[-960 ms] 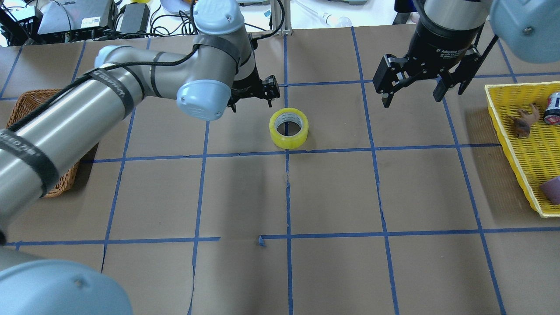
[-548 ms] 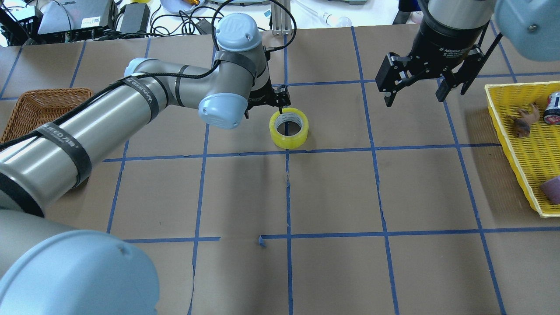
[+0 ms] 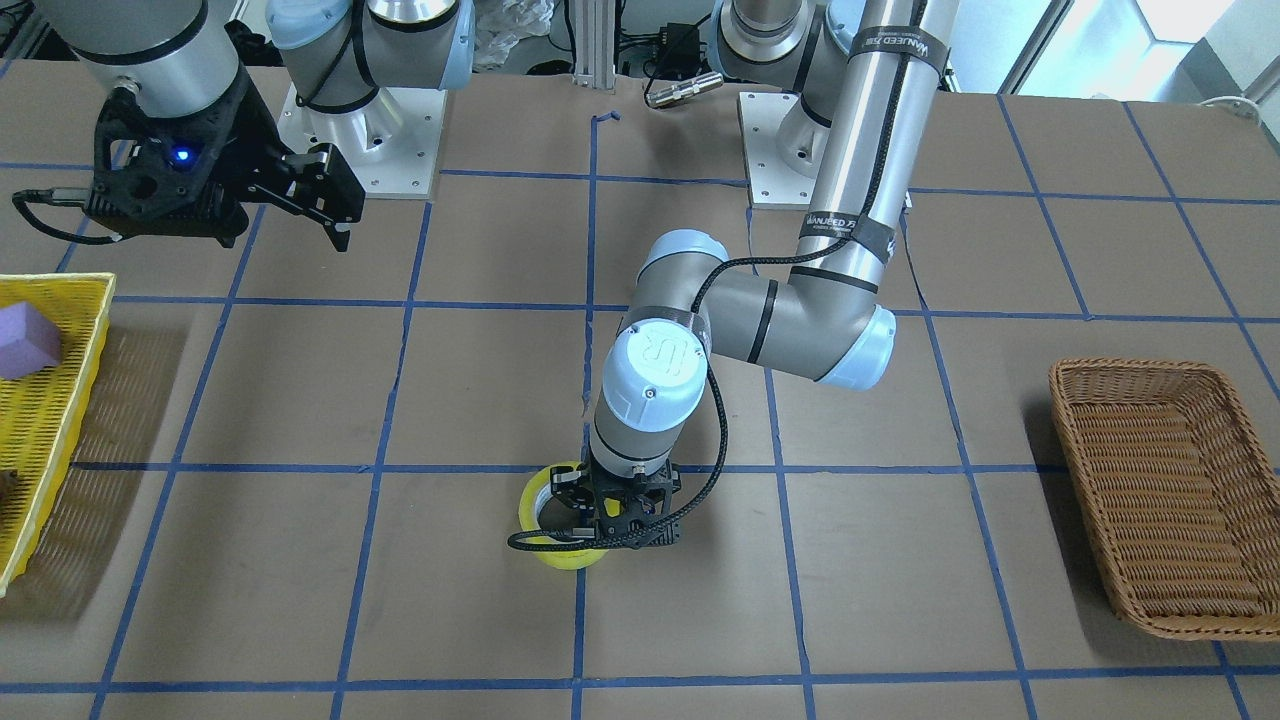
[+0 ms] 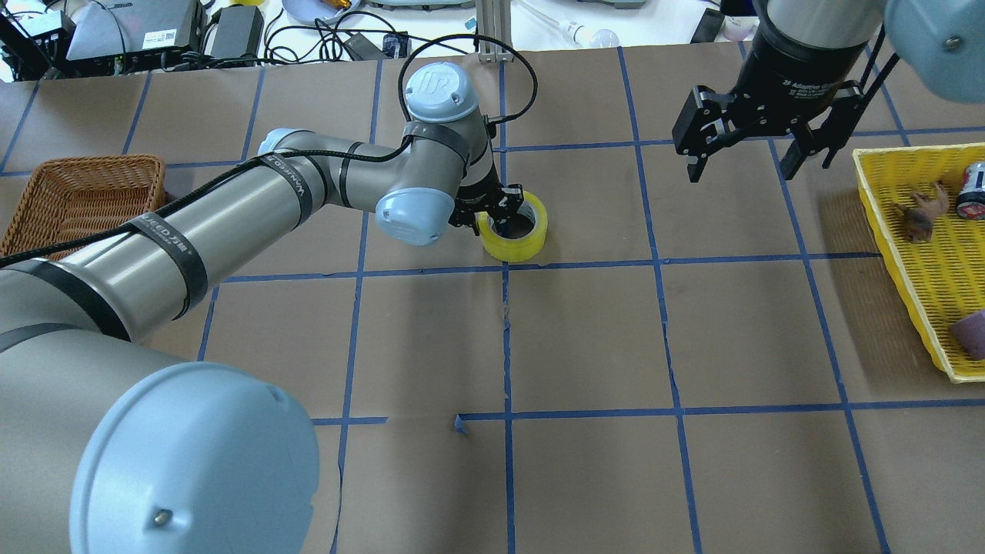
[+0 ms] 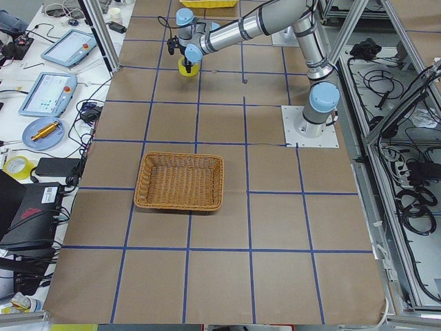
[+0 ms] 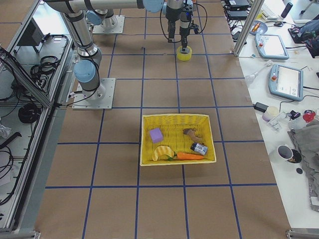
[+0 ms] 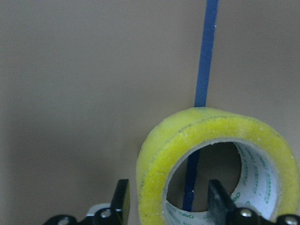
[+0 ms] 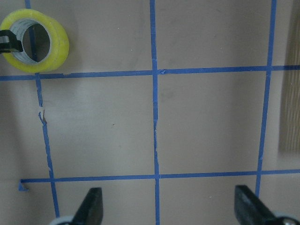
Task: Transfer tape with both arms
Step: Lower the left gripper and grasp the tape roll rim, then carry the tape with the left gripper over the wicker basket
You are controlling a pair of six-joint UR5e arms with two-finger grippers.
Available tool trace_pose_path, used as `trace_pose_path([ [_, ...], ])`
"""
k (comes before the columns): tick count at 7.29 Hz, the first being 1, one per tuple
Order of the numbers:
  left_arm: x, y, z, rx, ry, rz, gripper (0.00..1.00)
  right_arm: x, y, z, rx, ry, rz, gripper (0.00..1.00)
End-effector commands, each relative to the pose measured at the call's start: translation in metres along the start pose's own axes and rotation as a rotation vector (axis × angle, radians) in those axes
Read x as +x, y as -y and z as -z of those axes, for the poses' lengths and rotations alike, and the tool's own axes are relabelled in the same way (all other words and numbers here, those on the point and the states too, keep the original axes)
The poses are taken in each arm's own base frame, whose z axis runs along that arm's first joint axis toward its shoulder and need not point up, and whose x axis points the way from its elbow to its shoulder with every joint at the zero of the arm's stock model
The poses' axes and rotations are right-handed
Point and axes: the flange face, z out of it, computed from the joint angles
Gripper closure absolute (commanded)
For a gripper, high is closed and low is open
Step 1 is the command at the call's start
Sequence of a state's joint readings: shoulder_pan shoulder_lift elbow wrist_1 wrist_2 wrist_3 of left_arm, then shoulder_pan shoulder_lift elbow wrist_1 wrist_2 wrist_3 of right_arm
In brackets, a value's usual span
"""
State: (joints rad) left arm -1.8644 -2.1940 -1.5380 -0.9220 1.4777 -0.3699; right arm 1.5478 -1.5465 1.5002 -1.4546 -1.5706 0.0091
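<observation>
Yellow tape (image 4: 523, 248) sat unlifted on the counter (image 4: 585, 338). Left jaws straddled its wall, unclamped; right jaws hung wide, well apart. Lift and handover were outstanding.

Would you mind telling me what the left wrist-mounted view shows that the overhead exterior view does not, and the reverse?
Only the left wrist view: the left gripper has its fingers astride the wall of the tape, one outside and one inside the core, not yet closed on it. Only the overhead view: the right gripper, open and away from the tape, the yellow basket and the wicker basket. Both: the tape lying flat over a blue grid line.
</observation>
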Motion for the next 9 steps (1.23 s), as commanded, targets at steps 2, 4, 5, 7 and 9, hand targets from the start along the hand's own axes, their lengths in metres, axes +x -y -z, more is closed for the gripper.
trace_pose_path([
  [2, -0.049, 0.036, 0.054, 0.013, 0.013, 0.069, 1.0, 0.006, -0.001, 0.001, -0.005, -0.003, -0.017, 0.0],
  [4, -0.154, 0.082, 0.136, -0.076, 0.03, -0.043, 1.0, 0.006, -0.001, 0.001, -0.005, -0.003, -0.014, 0.0],
  [5, -0.221, 0.099, 0.168, -0.063, 0.024, -0.062, 1.0, 0.006, -0.002, 0.002, -0.004, -0.003, -0.014, 0.0],
  [7, -0.347, 0.117, 0.204, -0.032, 0.077, -0.04, 1.0, 0.006, -0.002, 0.002, -0.004, -0.003, -0.014, 0.0],
  [9, -0.459, 0.108, 0.219, -0.049, 0.134, -0.121, 1.0, 0.006, -0.002, 0.001, -0.007, -0.003, -0.014, 0.0],
])
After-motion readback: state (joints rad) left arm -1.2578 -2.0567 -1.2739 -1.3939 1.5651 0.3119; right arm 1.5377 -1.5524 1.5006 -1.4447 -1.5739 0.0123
